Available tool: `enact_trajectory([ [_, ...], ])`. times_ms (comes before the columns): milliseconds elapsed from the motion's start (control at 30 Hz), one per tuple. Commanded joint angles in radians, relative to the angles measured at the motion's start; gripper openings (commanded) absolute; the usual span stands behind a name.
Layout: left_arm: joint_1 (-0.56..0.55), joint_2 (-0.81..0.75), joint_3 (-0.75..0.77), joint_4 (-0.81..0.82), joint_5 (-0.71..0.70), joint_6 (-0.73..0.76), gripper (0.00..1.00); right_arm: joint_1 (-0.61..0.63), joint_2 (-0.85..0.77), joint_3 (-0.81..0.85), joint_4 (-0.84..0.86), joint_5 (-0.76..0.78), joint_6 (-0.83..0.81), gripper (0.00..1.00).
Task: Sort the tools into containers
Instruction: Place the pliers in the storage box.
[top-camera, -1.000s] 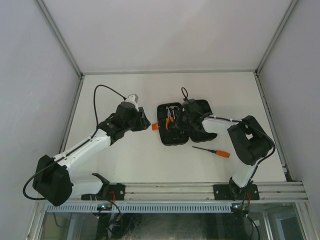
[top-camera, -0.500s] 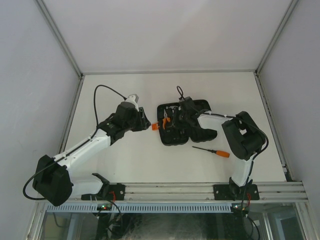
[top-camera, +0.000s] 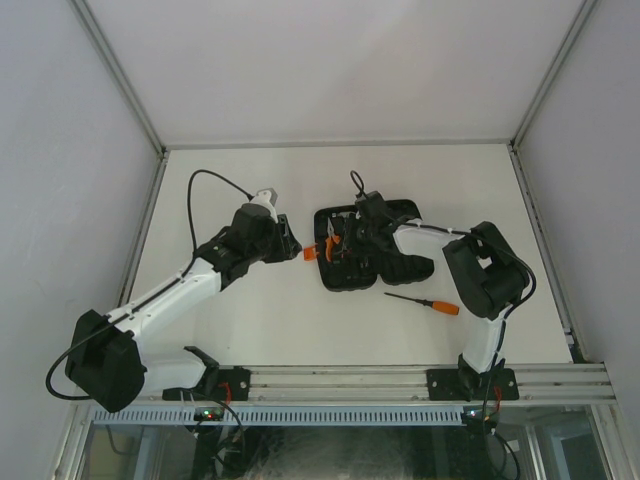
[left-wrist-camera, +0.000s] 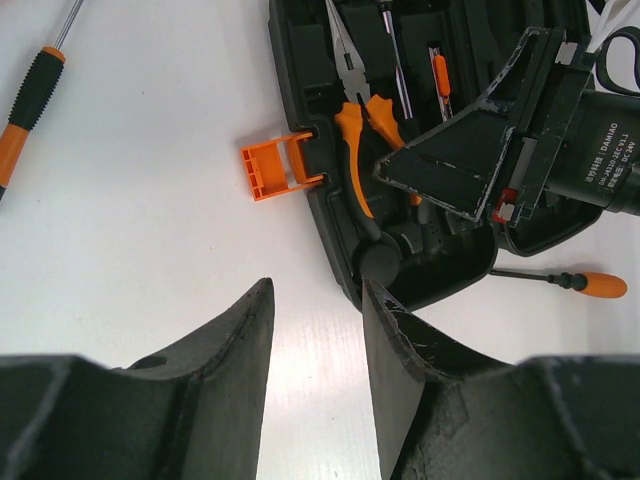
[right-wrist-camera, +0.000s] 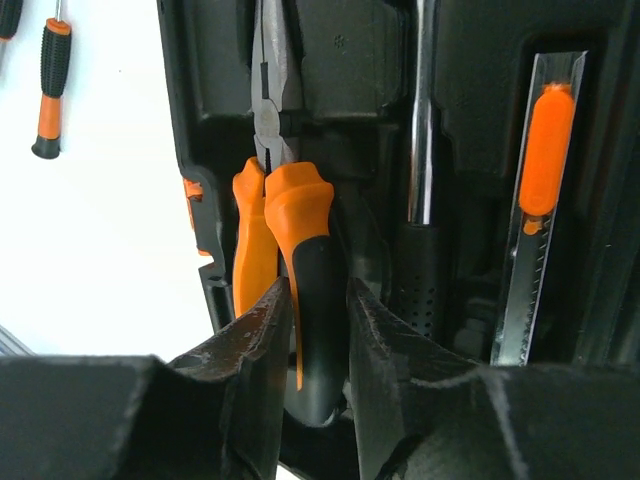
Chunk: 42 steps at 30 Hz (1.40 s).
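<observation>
The black tool case (top-camera: 395, 262) lies open mid-table, its orange latch (top-camera: 310, 253) pointing left. My right gripper (top-camera: 345, 238) is down in the case's left half. In the right wrist view its fingers are at one handle of the orange-handled pliers (right-wrist-camera: 300, 215), which lie in their slot; the gripper (right-wrist-camera: 318, 300) is opening. A black-handled screwdriver (right-wrist-camera: 420, 170) lies in the slot beside them. My left gripper (top-camera: 292, 247) is open and empty just left of the latch (left-wrist-camera: 275, 165); the left wrist view shows it (left-wrist-camera: 315, 300) over the table by the case's corner.
An orange-handled screwdriver (top-camera: 425, 302) lies on the table in front of the case. Another screwdriver (left-wrist-camera: 30, 90) with an orange and black handle lies left of the case. An orange-slider knife (right-wrist-camera: 540, 150) sits in the case. Walls enclose the table.
My right gripper has shifted left over the case's left half, to the pliers. The left arm has not moved.
</observation>
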<state>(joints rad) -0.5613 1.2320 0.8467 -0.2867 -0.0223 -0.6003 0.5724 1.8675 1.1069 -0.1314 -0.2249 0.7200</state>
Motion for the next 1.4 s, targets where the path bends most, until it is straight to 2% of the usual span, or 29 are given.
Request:
enact_trajectory([
  [0, 0.008, -0.020, -0.012, 0.021, 0.004, -0.001, 0.45, 0.007, -0.011, 0.045, -0.006, 0.033, -0.025, 0.30],
  [133, 0.008, -0.020, -0.014, 0.021, 0.004, -0.003, 0.45, 0.010, -0.016, 0.049, -0.014, 0.038, -0.032, 0.35],
  [367, 0.008, -0.019, -0.013, 0.021, 0.004, -0.003, 0.45, 0.018, -0.047, 0.056, -0.035, 0.055, -0.049, 0.38],
  [1000, 0.008, 0.032, -0.003, 0.034, 0.012, -0.015, 0.44, 0.001, -0.067, 0.063, -0.039, 0.036, -0.143, 0.37],
  [1367, 0.008, 0.092, -0.010, 0.090, 0.041, -0.020, 0.44, -0.020, -0.024, 0.115, -0.027, -0.023, -0.269, 0.37],
])
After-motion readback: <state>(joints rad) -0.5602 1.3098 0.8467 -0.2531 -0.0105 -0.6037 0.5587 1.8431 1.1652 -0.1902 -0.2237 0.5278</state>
